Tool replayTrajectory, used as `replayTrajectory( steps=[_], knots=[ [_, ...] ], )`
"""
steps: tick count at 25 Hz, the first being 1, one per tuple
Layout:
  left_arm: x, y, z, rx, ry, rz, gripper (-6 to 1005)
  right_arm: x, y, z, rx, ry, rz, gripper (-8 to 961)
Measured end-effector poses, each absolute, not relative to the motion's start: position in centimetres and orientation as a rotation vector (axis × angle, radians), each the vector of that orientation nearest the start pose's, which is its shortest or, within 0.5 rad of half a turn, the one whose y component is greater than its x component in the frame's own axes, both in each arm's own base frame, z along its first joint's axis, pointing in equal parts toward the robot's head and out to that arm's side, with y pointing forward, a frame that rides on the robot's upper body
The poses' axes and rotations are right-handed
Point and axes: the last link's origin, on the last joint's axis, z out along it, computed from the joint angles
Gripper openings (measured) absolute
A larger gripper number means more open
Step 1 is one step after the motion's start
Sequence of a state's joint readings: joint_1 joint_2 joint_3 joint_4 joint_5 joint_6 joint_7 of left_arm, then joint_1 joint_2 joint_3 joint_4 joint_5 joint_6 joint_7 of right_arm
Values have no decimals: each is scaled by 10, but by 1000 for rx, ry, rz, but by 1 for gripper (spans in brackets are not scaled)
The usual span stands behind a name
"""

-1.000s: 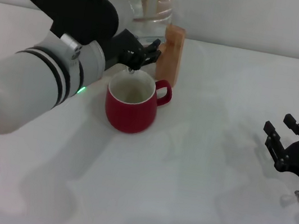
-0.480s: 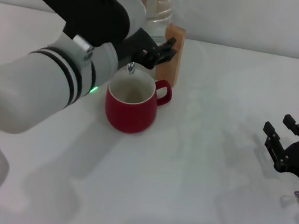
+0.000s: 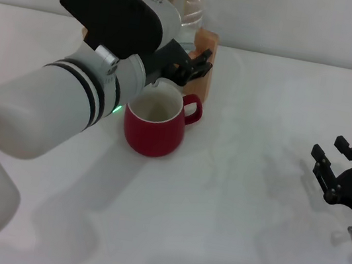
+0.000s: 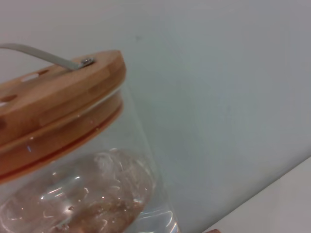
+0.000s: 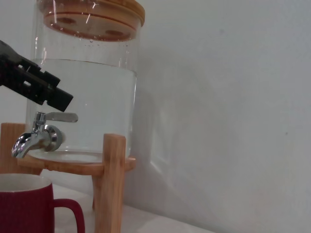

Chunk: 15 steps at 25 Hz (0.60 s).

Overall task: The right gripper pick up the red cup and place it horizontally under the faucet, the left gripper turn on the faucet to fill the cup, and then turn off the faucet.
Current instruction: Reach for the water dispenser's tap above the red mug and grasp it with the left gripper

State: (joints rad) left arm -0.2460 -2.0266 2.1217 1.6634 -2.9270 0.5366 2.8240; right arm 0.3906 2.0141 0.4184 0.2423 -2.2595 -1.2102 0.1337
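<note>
On the white bench (image 3: 227,234) in the head view, the red cup (image 3: 154,125) stands upright below the left gripper (image 3: 190,66), the right gripper (image 3: 347,174) resting apart, jaws half open; in the right wrist view, the left jaws, state indiscernible, hover just above the faucet (image 5: 41,135).

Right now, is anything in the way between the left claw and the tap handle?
No, nothing visible. The left gripper hangs just above the faucet lever with only open air between. The red cup sits lower, under the spout.
</note>
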Motion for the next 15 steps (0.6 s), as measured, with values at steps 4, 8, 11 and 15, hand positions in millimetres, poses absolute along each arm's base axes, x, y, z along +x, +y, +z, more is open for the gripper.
replayTrajectory(
  steps=[4,8,11,15],
  knots=[
    [-120,334,-38,-2093,-410,-197,848,314,295,-51,-1974,387,695,404],
    [-124,329,-37,-2084,-438,-191,846,314,295,-51,-1974,387,696,404],
    [-127,323,-34,-2073,-462,-199,845,314,294,-51,-1975,388,695,403],
    [-132,310,-29,-2055,-498,-197,845,315,293,-51,-1974,392,693,403]
  ],
)
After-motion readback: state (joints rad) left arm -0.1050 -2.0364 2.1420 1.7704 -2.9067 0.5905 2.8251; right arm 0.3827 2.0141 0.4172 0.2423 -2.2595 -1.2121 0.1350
